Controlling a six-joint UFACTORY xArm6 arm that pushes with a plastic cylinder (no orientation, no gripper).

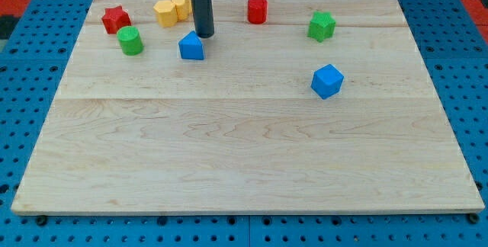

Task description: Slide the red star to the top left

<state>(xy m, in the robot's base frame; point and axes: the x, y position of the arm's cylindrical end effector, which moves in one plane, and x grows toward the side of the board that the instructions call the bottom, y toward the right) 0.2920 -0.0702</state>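
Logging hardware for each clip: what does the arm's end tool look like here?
Only a plain straight rod shows, dark grey to black and round in section, entering from the view's top. My tip is blunt, flat-ended. No cables, markings or joints are visible; the arm itself is out of frame.

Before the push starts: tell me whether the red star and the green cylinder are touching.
Touching, or as good as touching. The camera view shows no bare wood between the red star and the green cylinder, which sits below and right of it.
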